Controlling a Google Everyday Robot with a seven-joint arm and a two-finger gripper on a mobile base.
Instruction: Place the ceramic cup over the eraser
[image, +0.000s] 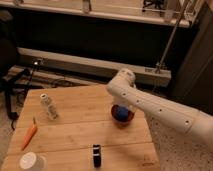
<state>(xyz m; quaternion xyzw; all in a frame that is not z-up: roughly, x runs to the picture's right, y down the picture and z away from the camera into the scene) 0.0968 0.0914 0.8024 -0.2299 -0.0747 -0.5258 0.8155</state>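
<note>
A wooden table is seen from above and from its front. The ceramic cup is placed at the front left corner, partly cut by the lower edge of the view. The eraser is found near the front edge, around the middle, standing on its own and well apart from the cup. An orange carrot is laid near the left edge, and a slim capped bottle is set upright behind it.

The white arm is stretched in from the right. The gripper is held low at the red bowl – far from the cup and the eraser – and whether it is open or closed cannot be told.
</note>
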